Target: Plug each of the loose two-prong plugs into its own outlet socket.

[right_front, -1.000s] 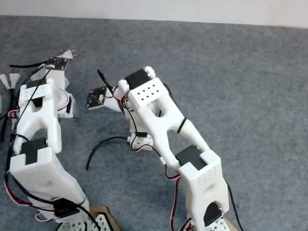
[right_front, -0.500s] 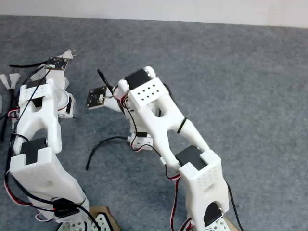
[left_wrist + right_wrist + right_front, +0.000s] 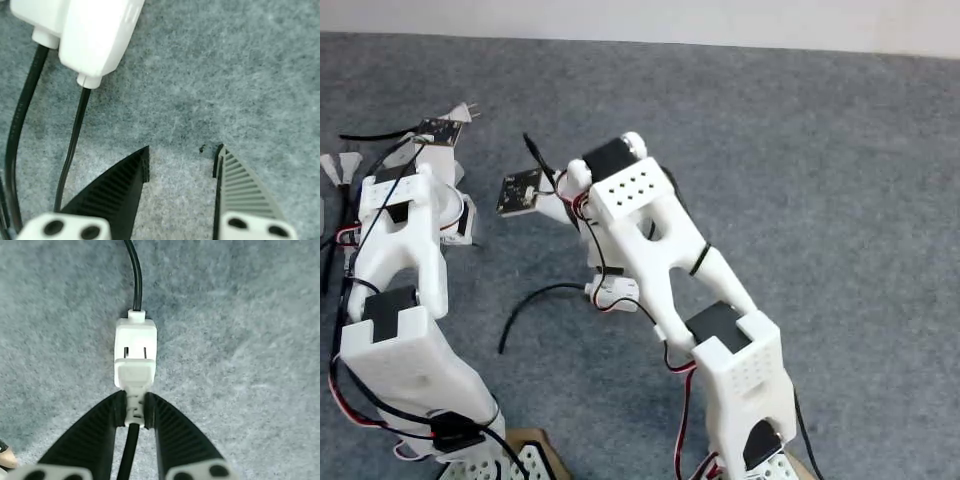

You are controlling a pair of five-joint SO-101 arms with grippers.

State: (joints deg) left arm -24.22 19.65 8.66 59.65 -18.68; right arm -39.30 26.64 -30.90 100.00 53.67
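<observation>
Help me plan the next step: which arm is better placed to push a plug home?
Right. The right gripper is shut on a plug lined up against its socket. The left gripper hangs open over bare carpet, holding nothing.

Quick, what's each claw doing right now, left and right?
Left claw: open, empty.
Right claw: closed on the white two-prong plug.

table cover point(image 3: 240, 315) was grey felt-like cloth, rough and matt. plug point(image 3: 134, 372) and socket point(image 3: 135, 337) were smooth white plastic, slight sheen. cable point(image 3: 134, 270) was black, smooth, rubbery-looking. right gripper point(image 3: 135, 402) was ribbed matt black plastic
</observation>
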